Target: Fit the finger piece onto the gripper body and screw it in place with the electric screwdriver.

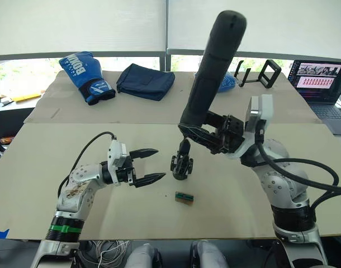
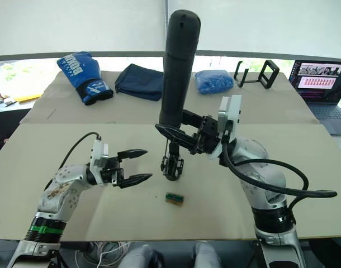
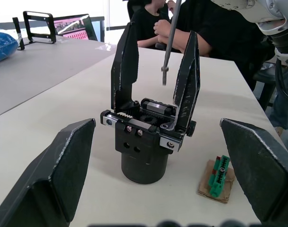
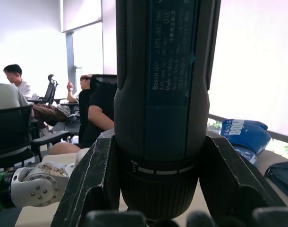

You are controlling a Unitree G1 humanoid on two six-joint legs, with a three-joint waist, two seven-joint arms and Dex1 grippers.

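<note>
From my station I see the left hand (image 1: 151, 166) hovering low over the tan worktop (image 1: 58, 167), its two black fingers (image 3: 54, 175) spread wide and holding nothing, pointed toward the gripper body (image 1: 181, 165) just to its right. The gripper body stands upright on its round base near the middle of the worktop; in the left wrist view two black tapered fingers rise from its top, and the one nearer the screwdriver bit I take to be the finger piece (image 3: 187, 85), seated on the body, though I cannot tell how firmly. In front of the body, apart from it, lies a small green-and-brown block (image 1: 184, 197). Above the body, the electric screwdriver (image 1: 211, 67) is tilted, rounded end up, its thin metal bit (image 3: 168, 42) pointing down between the two upright fingers without visibly touching them. The right hand (image 1: 201, 134) is clamped around the screwdriver's lower barrel. At the far side of the worktop sit a blue boxing glove (image 1: 85, 75), a folded navy cloth (image 1: 145, 81) and a laptop (image 1: 321, 84).
</note>
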